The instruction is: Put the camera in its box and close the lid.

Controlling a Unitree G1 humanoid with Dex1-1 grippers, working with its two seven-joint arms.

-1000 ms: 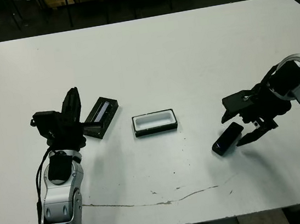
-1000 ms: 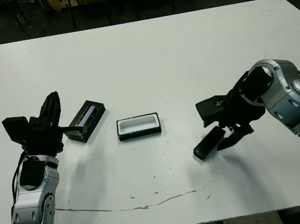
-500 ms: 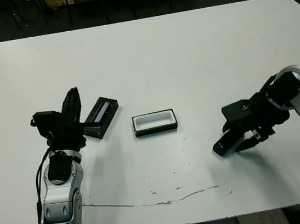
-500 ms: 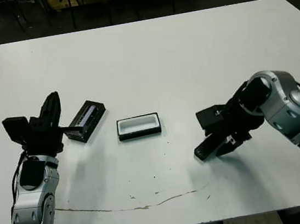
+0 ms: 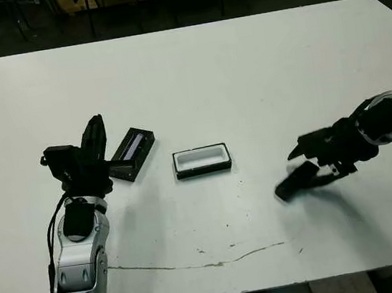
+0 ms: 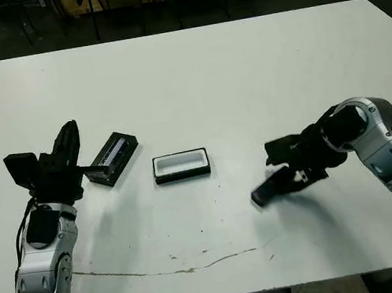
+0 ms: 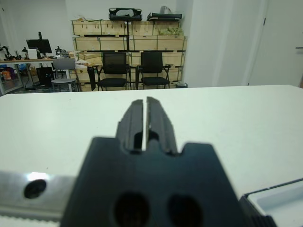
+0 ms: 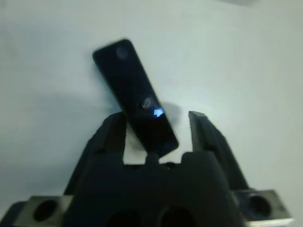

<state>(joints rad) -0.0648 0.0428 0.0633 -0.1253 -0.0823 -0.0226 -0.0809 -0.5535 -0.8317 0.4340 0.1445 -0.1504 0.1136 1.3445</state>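
Nearest the robot, right arm bent in from the right edge, forearm low over the white worktop (image 5: 244,75), right gripper (image 8: 156,130) pointing toward the middle of the worktop. Its two black fingers (image 8: 111,135) are spread apart, with the camera (image 8: 135,97) lying slanted between them; one end sits at the gripper's body, the other pokes out past the fingertips. Contact with the finger pads not clear. A small bluish patch glows on the camera. Left arm stands upright at the near left, left gripper (image 7: 144,120) raised, fingers pressed together and holding nothing. Farther in, mid-worktop, the box (image 5: 202,160) lies with its white lining up. The lid (image 5: 132,153) lies just left of it, angled, close beside the left gripper.
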